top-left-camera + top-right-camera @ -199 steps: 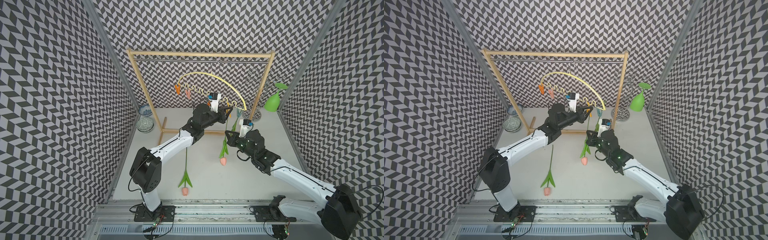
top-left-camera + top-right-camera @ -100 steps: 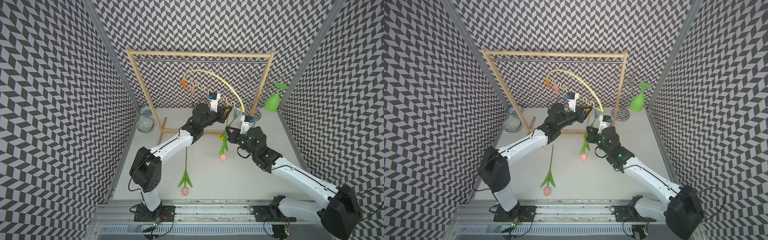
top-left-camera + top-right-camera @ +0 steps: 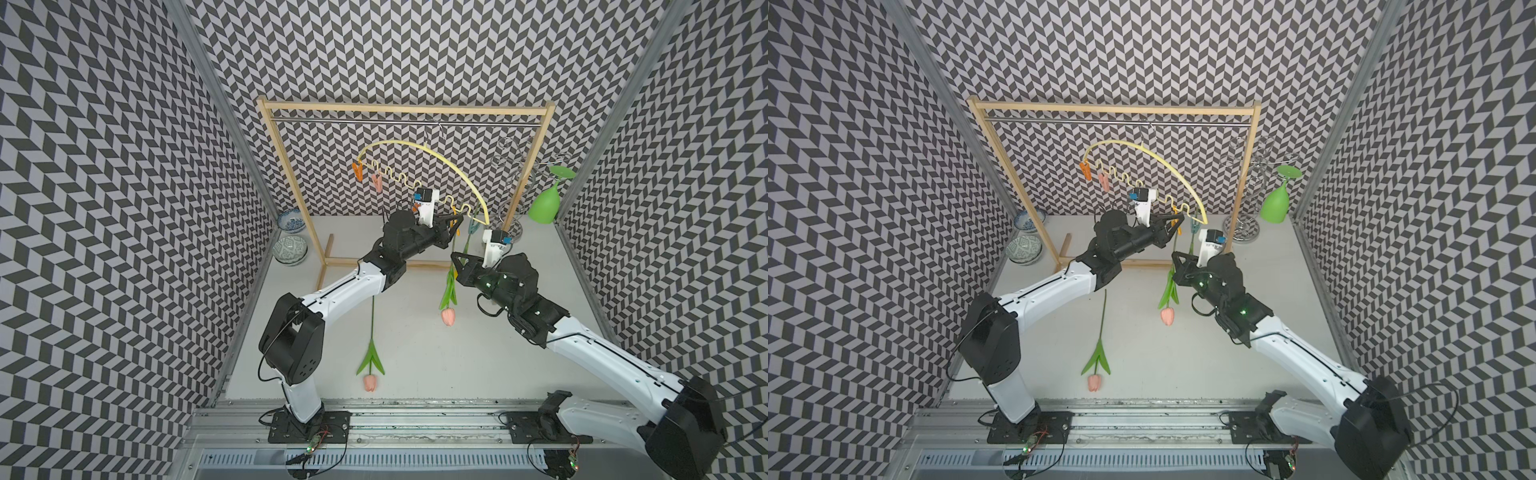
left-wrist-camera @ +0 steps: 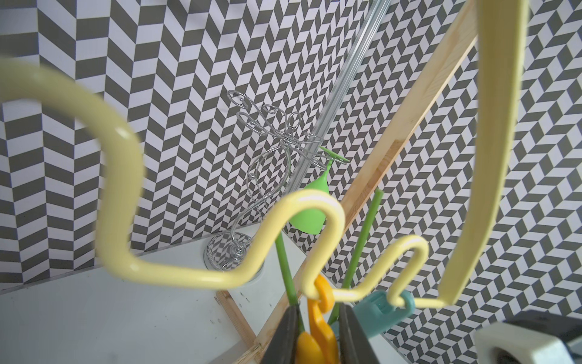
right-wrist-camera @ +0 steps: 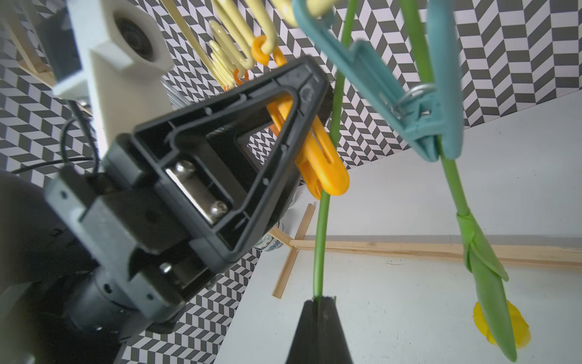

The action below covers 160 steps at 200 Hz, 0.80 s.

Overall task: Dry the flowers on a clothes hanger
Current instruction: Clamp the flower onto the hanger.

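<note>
Left gripper pinches the orange peg on the tilted clothes hanger hung from the wooden rack, right gripper is clamped on a pink tulip stem running up just beside that peg, head down; yellow tulip hangs from the blue-green peg, second pink tulip lies on the table.

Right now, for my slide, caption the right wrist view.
Left pincer pinches the orange peg; right pincer holds a tulip stem alongside.

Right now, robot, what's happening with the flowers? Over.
Left gripper shut on orange peg. Right gripper shut on pink tulip, stem by that peg. Yellow tulip clipped in blue-green peg; other pink tulip on table.
</note>
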{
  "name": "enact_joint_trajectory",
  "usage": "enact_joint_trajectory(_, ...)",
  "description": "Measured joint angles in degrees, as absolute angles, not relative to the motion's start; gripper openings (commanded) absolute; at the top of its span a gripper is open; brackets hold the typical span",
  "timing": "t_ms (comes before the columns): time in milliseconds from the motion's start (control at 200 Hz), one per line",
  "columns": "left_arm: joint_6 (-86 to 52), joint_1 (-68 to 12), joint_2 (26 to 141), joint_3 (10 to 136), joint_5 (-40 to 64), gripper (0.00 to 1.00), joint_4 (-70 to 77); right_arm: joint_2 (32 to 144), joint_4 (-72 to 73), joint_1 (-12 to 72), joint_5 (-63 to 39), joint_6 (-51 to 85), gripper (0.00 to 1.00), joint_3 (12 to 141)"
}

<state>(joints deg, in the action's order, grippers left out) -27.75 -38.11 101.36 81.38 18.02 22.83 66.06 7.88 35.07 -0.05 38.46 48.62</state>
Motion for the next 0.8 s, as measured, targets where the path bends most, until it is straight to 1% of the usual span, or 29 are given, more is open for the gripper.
enact_joint_trajectory(145, -27.75, -38.11, 101.36, 81.38, 18.55, 0.25, 23.59, 65.93, 8.16, 35.07, -0.27, 38.44, 0.0, 48.62)
enact_joint_trajectory(330, -27.79, -38.11, 101.36, 81.38, 18.94, 0.3, 23.9, 65.93, 8.21, 35.05, -0.62, 38.44, 0.0, 48.62)
enact_joint_trajectory(386, -27.83, -38.11, 101.36, 81.38, 18.98, 0.33, 23.92, 65.93, 8.25, 35.05, -0.73, 38.44, 0.0, 48.62)
enact_joint_trajectory(461, -27.9, -38.11, 101.38, 81.36, 19.16, 0.39, 23.92, 65.93, 8.43, 35.05, -0.82, 38.44, 0.0, 48.62)
enact_joint_trajectory(611, -27.94, -38.0, 101.56, 81.28, 19.33, 0.65, 24.03, 65.93, 9.06, 35.05, -0.93, 38.44, 0.0, 48.62)
enact_joint_trajectory(726, -28.16, -37.95, 101.69, 81.14, 19.31, 0.75, 23.83, 65.93, 9.19, 35.03, -0.91, 38.41, 0.0, 48.62)
enact_joint_trajectory(801, -28.03, -37.89, 101.69, 81.12, 19.29, 0.77, 23.9, 65.93, 9.21, 34.96, -0.91, 38.39, 0.0, 48.62)
